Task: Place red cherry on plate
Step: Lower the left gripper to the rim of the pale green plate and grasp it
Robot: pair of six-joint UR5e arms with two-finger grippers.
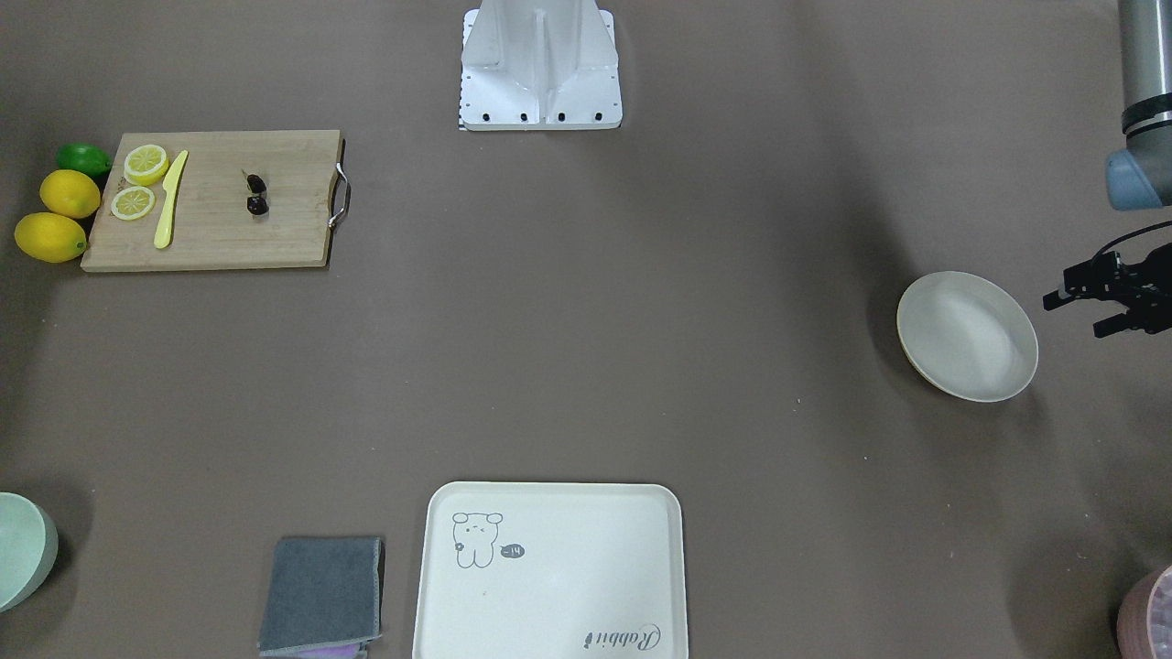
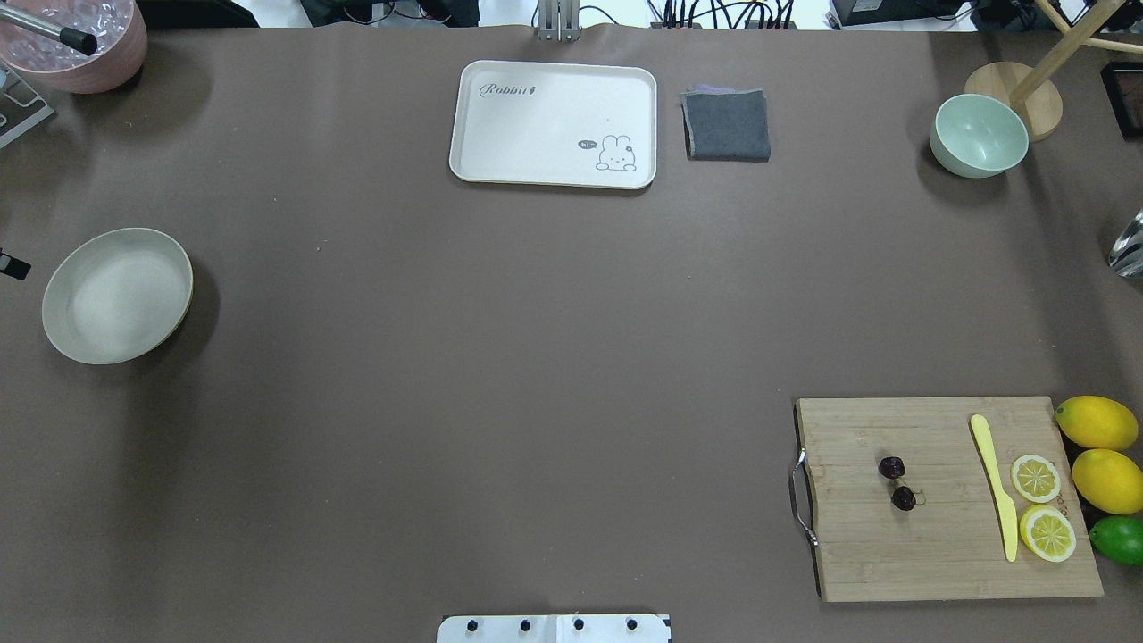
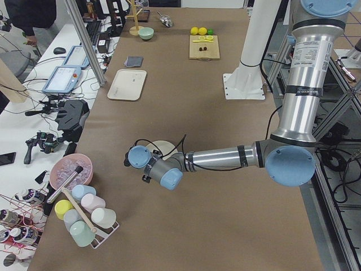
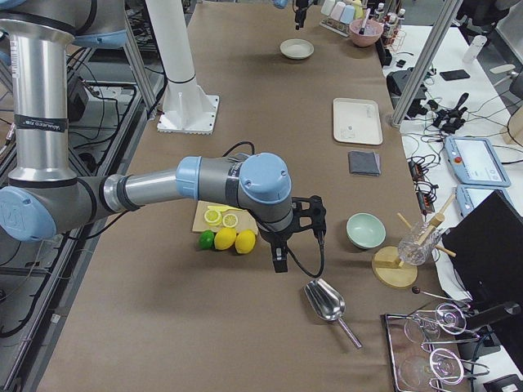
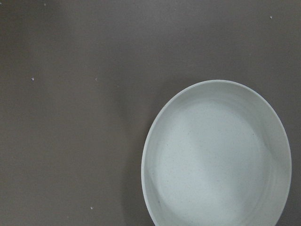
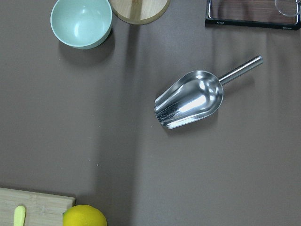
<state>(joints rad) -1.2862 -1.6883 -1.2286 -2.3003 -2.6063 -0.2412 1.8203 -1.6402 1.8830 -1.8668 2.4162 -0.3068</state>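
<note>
The red cherry, a pair of tiny dark fruits on thin stems, lies on the wooden cutting board at the robot's right; it also shows in the front view. Far across the table on the robot's left sits the round cream plate, with nothing on it. My left gripper hovers just outside the plate, open and holding nothing. The left wrist view looks down on the plate. My right gripper hangs beyond the lemons, off the board's end; it is open.
On the board lie a yellow knife and two lemon slices. Two lemons and a lime sit beside it. A rabbit tray, grey cloth and mint bowl line the far edge. A metal scoop lies below the right wrist.
</note>
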